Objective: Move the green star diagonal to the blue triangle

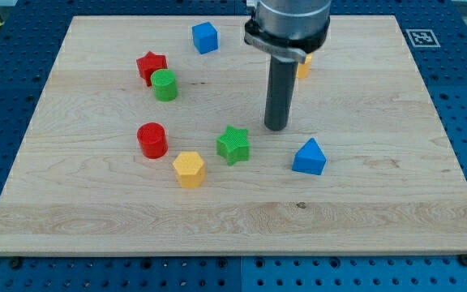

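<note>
So, approach step: green star [233,145] sits just left of blue triangle [309,156], level w/ it, not yet diagonal. My tip [276,127], a bare rod w/ no pincer, holds nothing, just up-left of triangle, up-right of star, apart from both. Next, I judge: get round star, nudge it up or down. Beyond, a yellow block [303,66] mostly hidden behind arm; shape unclear.

arm housing [287,24]: cut off by the view's top edge
yellow block [304,66]: just behind the rod above my tip [276,127], mostly hidden, shape untellable
</note>
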Action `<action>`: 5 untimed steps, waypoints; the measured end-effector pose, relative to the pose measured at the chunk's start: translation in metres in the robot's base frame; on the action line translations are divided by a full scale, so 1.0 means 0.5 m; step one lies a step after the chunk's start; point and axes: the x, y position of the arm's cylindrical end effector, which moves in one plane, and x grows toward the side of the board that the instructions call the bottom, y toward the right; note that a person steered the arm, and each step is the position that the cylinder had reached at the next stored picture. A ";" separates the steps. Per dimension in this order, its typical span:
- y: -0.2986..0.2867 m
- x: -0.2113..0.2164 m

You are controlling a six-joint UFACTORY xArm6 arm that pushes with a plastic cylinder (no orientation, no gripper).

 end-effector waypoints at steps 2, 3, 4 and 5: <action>0.001 0.113; -0.046 0.113; -0.155 0.113; -0.162 0.104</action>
